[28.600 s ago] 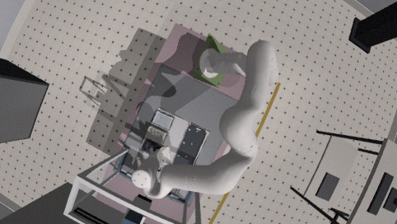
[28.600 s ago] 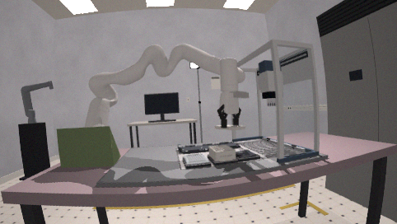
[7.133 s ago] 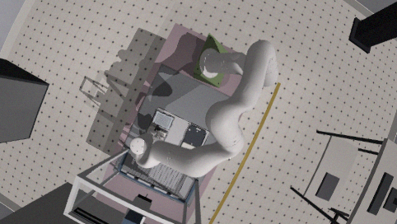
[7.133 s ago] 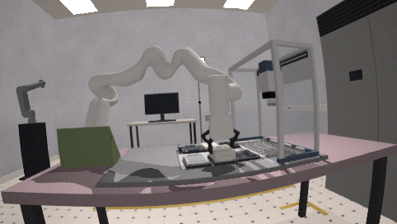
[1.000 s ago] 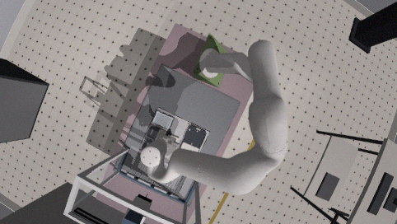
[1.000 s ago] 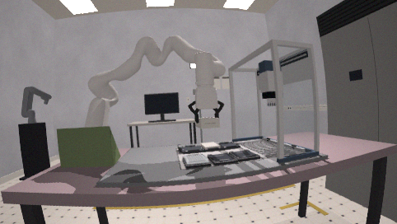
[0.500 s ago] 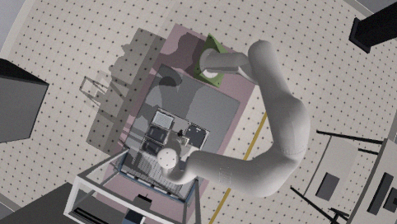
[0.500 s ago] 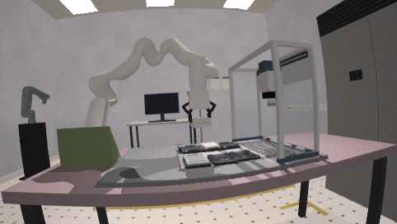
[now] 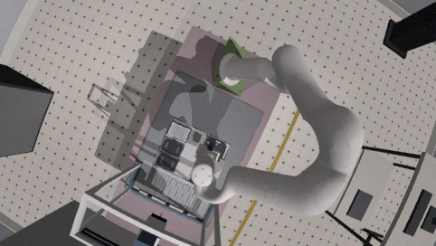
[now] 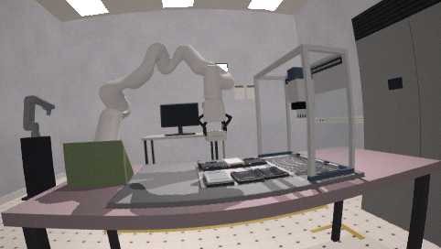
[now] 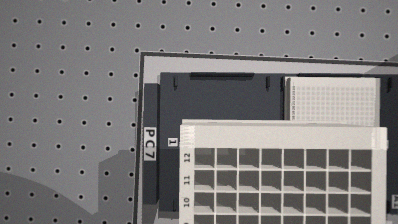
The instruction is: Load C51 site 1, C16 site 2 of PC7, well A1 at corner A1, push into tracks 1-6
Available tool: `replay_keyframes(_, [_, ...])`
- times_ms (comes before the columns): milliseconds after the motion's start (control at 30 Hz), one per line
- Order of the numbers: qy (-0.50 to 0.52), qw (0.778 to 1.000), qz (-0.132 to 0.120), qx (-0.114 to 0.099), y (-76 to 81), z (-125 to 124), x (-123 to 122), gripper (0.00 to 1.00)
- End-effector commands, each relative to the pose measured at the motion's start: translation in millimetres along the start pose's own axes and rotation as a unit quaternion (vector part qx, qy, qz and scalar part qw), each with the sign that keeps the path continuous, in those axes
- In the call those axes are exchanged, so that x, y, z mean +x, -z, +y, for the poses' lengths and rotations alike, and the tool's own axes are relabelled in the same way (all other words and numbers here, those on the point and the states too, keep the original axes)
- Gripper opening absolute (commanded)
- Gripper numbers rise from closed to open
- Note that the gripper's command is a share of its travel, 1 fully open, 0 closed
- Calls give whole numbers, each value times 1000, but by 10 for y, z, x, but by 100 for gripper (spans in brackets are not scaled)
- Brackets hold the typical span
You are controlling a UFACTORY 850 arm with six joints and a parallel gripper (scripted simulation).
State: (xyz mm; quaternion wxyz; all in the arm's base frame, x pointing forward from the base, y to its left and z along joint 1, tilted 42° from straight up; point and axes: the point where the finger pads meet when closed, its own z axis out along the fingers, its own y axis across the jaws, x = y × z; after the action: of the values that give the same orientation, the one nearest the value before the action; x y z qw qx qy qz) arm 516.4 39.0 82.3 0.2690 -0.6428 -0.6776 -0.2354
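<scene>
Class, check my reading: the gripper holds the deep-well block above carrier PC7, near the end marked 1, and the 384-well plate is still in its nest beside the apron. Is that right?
Not quite. The 384-well plate is not in its nest: the wrist view shows it already on carrier PC7, on the site past the one marked 1. The rest stands: the gripper holds the deep-well block above PC7's end marked 1.

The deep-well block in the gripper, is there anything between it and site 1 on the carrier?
Nothing visible. The gripper holds the deep-well block above carrier PC7. In the wrist view the dark site by the label 1 looks bare; the block hides most of it. The 384-well plate sits on the next site, beside it.
</scene>
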Motion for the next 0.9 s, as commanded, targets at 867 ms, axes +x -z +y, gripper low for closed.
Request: replay_keyframes(867, [0, 1000, -1, -2, 11, -123, 385, 0])
